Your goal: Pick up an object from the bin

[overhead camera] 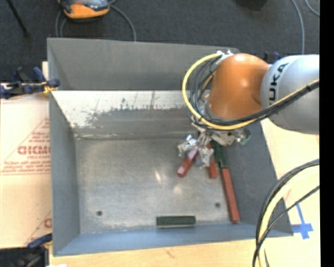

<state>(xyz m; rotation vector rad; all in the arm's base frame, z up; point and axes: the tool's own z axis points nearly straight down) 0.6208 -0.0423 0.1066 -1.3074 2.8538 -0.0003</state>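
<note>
Since the hand (193, 149) is sitting right down in the little cluster on the right side of the bin (117, 177), this is where I'd expect trouble tbh. Can't tell from this angle whether the hand is apart or together, because the orange cover (236, 88) and the cable loop (188, 90) crowd the top of it. The closest thing to it is a short red stick (183, 167). It's lying at a slant on the bin floor, with its far end right up at the hand and its near end poking out to the left. Whether it's actually gripped, no idea.

Stuff that could go wrong imo:

- The stick is caught near one end, if at all, so it'd likely swing down or twist out on the lift.
- A green piece (220, 159) and a long red-brown rod (230, 196) lie just to the right, with another short reddish bit (212, 170) tucked in beside them. Closing there could snag two things at once, or nudge one and miss the lot.
- The rod runs close along the right wall, so anything dragged that way may jam against it.

The dark flat bar (176, 221) by the near wall is well apart from all this, so not a worry.
</note>
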